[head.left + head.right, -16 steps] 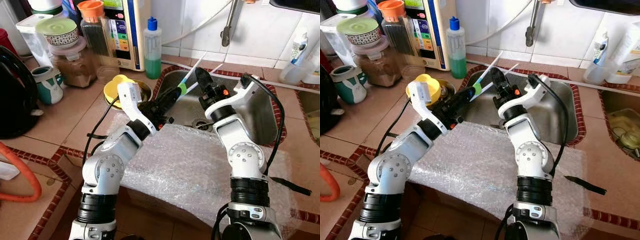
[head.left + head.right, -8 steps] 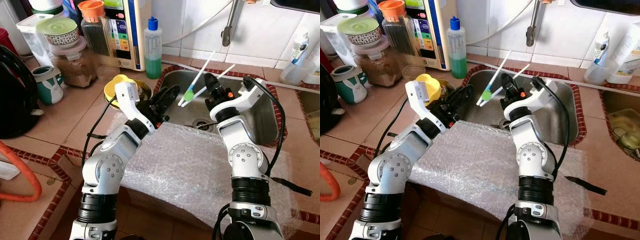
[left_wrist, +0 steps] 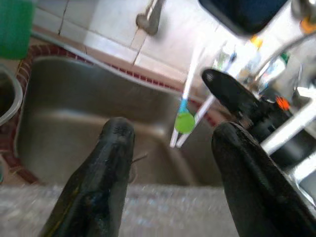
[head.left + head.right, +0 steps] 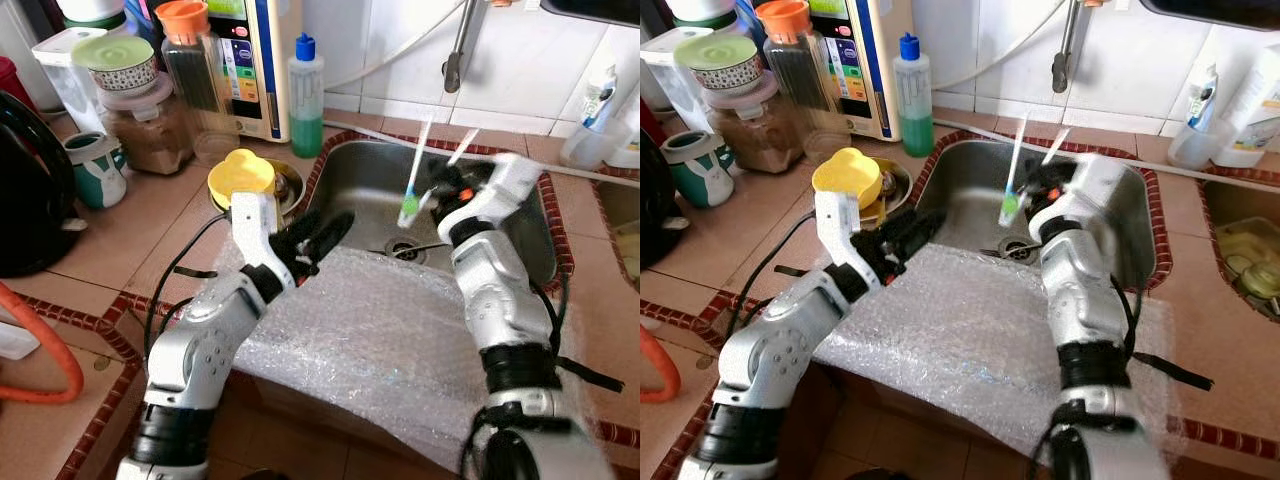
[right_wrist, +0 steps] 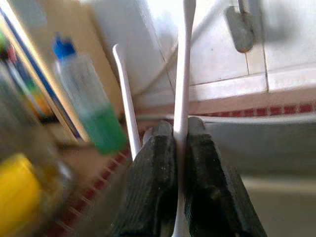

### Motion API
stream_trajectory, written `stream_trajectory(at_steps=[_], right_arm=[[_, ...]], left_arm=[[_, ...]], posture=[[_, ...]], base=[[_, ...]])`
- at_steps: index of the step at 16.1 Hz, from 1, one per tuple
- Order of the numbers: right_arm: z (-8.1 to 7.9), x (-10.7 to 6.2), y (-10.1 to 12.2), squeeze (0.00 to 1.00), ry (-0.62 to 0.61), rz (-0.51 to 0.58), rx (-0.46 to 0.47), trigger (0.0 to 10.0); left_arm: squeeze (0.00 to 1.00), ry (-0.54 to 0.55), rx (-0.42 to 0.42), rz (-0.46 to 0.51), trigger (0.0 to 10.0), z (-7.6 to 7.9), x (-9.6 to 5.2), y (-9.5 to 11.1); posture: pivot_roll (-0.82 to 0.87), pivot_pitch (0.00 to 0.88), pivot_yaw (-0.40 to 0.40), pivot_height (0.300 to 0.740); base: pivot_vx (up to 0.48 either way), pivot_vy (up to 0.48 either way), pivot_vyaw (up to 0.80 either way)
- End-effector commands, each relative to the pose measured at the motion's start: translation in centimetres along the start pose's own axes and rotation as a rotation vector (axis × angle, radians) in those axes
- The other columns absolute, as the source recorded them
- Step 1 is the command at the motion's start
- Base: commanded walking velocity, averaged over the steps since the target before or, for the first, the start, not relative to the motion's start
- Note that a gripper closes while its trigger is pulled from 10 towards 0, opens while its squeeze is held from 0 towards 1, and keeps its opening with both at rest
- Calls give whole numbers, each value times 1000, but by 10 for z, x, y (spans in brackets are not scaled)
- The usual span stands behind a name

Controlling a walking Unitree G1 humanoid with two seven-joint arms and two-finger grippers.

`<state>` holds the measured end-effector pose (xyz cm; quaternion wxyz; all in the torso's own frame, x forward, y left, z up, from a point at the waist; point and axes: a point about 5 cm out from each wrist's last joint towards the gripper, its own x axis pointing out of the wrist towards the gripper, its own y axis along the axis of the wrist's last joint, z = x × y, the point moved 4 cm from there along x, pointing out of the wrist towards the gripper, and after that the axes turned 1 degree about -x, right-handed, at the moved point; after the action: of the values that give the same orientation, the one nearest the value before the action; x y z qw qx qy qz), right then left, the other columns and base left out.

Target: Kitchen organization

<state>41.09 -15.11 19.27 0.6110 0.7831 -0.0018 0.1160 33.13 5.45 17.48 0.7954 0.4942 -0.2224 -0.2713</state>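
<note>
Left eye view: the tiled counter [image 4: 130,240] carries a steel sink [image 4: 360,190] with a sheet of bubble wrap [image 4: 380,330] spread over its front edge, probably as padding for items set down there. Jars and a green soap bottle [image 4: 305,95] stand well behind, clear of the work area.

The right end effector [image 4: 440,195] is above the sink basin, closed on two white sticks [image 4: 418,160]. In the right wrist view, one stick [image 5: 181,74] is pinched flat between the black pads, while the second fans off beside it. Holding them over the basin would let drips fall into the sink.

The left end effector [image 4: 325,232] hovers at the sink's near-left edge over the bubble wrap, fingers spread and empty.

The sticks are thin, straight and white, with a small green disc [image 3: 184,122] at the lower end.
</note>
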Motion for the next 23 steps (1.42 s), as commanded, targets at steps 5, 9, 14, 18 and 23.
stream_trajectory(at_steps=[5, 9, 14, 18, 23], right_arm=[[24, 6, -15, 0, 6, -68, -415, 0], [69, -1, -23, 0, -100, -196, -569, 10000], [87, -10, -29, 314, -99, -261, -592, 10000], [81, -13, -40, 1000, -55, -285, -543, 10000], [76, -11, -41, 1000, -47, -279, -499, 10000]], left_arm=[[1000, 11, 104, -20, 10000, -2, -6, -3], [1000, 12, 157, -40, 10000, -1, -10, -6], [1000, 9, 153, -56, 10000, -1, -7, -10], [1000, 12, 168, -75, 10000, -2, -6, -13], [1000, 19, 184, -94, 10000, -4, -7, -17]], posture=[[6, 56, 39, 740], [10, 51, 40, 740], [6, 36, 40, 740], [6, 35, 40, 740], [5, 35, 46, 740]], base=[[0, 0, 0], [0, 0, 0], [0, 0, 0], [0, 0, 0], [0, 0, 0]])
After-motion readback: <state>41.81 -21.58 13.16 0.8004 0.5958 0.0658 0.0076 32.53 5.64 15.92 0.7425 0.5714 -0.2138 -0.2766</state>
